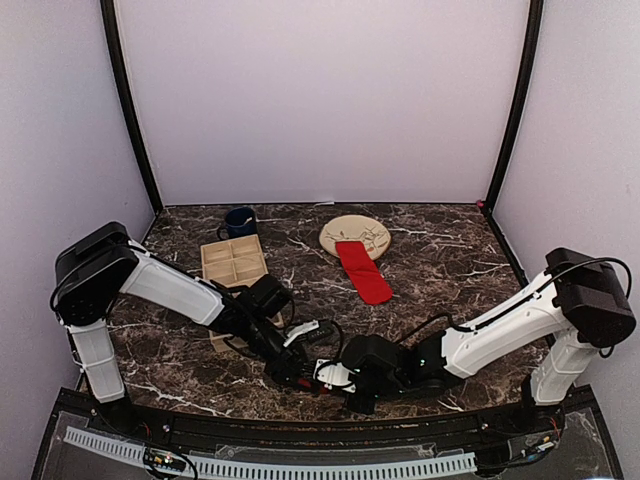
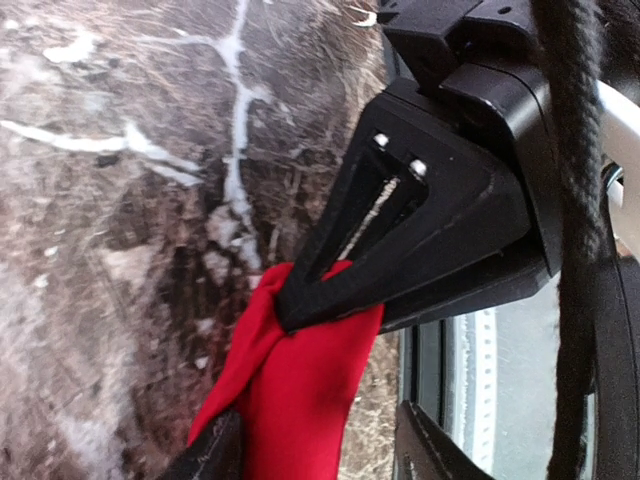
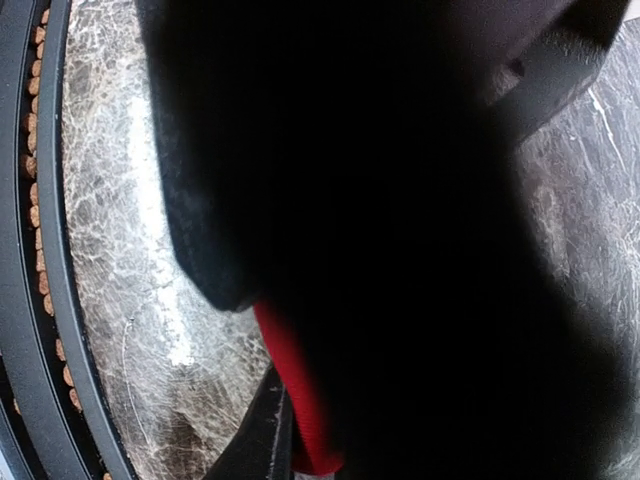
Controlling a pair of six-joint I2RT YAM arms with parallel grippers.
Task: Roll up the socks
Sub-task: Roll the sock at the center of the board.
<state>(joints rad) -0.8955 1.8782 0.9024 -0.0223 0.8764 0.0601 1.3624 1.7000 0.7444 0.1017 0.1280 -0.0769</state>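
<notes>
At near edge of worktop point(image 1: 450, 260), both arms meet, tips almost touching. Right end effector point(image 2: 300, 300) is pinched narrow on the held sock point(image 2: 300, 400): the left wrist view shows a black triangular finger, matte plastic with two small screws, and red fabric bunched out from under its tip. Left end effector point(image 2: 320, 455) stands close by, jaws wide; the same sock hangs between its dark fingers point(image 2: 215, 450), fabric against one and a gap to the other. Sock is soft bright red knit, creased into folds where it is clamped. The right wrist view is mostly blocked by a black out-of-focus mass, with only a thin red strip beside its own finger point(image 3: 262, 430).

Second sock point(image 1: 365, 272) lies flat and long mid-worktop, one end lapping onto the round beige plate point(image 1: 360, 228) with thin line pattern, the other end rounded, pointing toward the arms. Well apart from held sock.

Worktop is dark brown marble-look with white veins, glossy. Far left sit a pale wooden tray point(image 1: 233, 262), oblong with compartments, and behind it a dark blue mug point(image 1: 240, 221).
</notes>
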